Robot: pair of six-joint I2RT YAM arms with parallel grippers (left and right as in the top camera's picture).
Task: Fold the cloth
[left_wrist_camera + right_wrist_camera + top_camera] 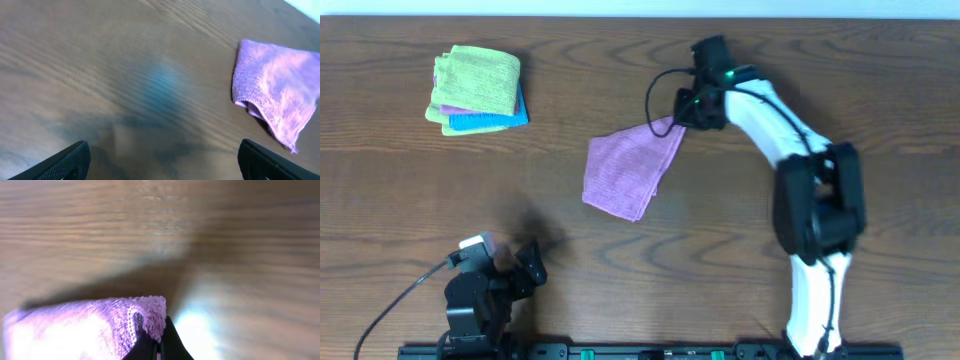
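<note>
The purple cloth [630,170] lies mid-table, its right corner lifted. My right gripper [682,118] is shut on that corner; the right wrist view shows the cloth [85,327] pinched between the closed black fingertips [159,347]. My left gripper [510,268] is open and empty near the front left of the table. In the left wrist view its two fingertips [162,160] sit wide apart over bare wood, with the cloth [277,92] at the upper right.
A stack of folded cloths [478,90], lime-green on top with blue and pink below, sits at the back left. The wooden table [440,190] runs to the front edge, where a black rail [650,350] lies.
</note>
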